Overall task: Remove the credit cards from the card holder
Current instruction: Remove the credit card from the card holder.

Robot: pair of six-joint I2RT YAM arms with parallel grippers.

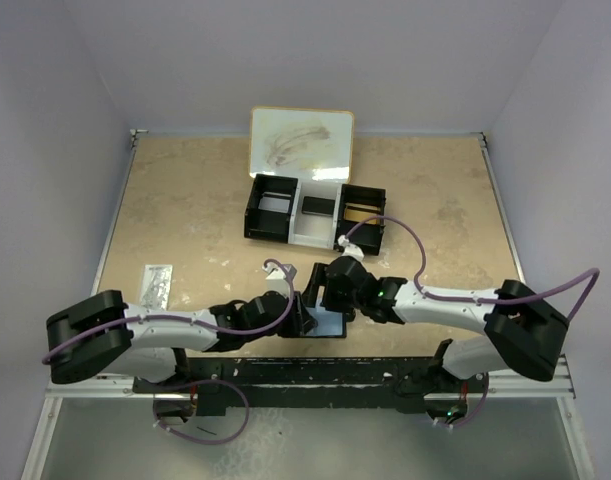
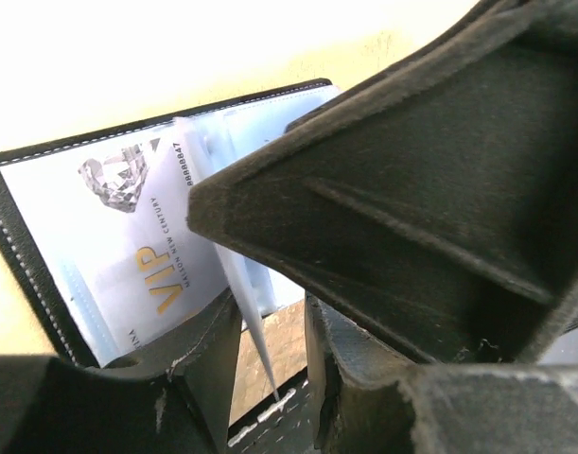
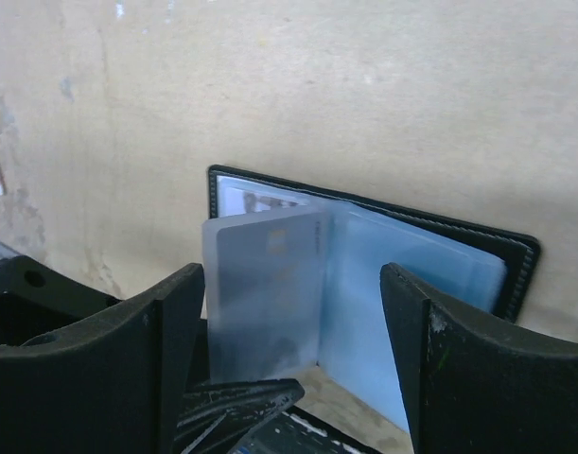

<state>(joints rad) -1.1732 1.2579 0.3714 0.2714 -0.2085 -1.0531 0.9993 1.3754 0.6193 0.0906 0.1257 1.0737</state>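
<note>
The black card holder (image 1: 330, 325) lies open on the table between both grippers, its blue-grey pocketed inside facing up (image 3: 430, 265). A white VIP credit card (image 2: 147, 255) sits in its left pocket. One clear sleeve page stands upright with a grey credit card (image 3: 265, 293) inside it. My left gripper (image 2: 274, 359) is low at the holder's near edge, and its jaws stand a little apart with the thin edge of that page (image 2: 255, 331) in the gap. My right gripper (image 3: 289, 364) is open wide, one finger on each side of the upright page, and touches nothing.
A black-and-white three-compartment tray (image 1: 315, 212) stands farther back, with a white board (image 1: 300, 140) behind it. A small silvery packet (image 1: 158, 282) lies at the left. The two grippers crowd each other over the holder (image 1: 320, 300), close to the table's near edge.
</note>
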